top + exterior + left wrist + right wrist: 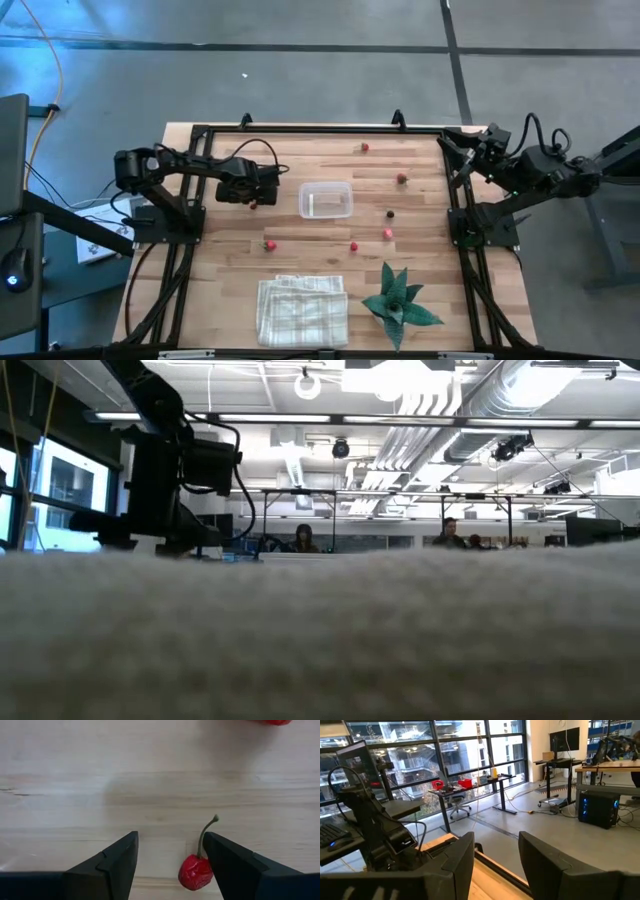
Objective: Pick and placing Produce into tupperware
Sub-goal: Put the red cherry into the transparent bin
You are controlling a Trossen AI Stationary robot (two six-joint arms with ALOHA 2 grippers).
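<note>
Pale, matt wooden tabletop (320, 265) of planks; clear smooth plastic tupperware (326, 199); woven checked cloth (302, 311); a glossy, wrinkled red cherry (196, 872); matt dark jaws.

Tupperware (326, 199): small clear rectangular container, rounded corners, upright, open side up, near table centre; looks empty.

Produce: tiny round pieces scattered on wood around it, all outside.
- Red piece (365, 147) near far edge.
- Dark red piece (402, 179) right of container.
- Dark brown piece (391, 213) below that.
- Pinkish-red piece (388, 234) just nearer.
- Red piece (354, 246) and red piece (269, 244) toward near side.
- Red cherry (195, 871) with curved green stem, lying on wood, beside one finger (235, 865).
</note>
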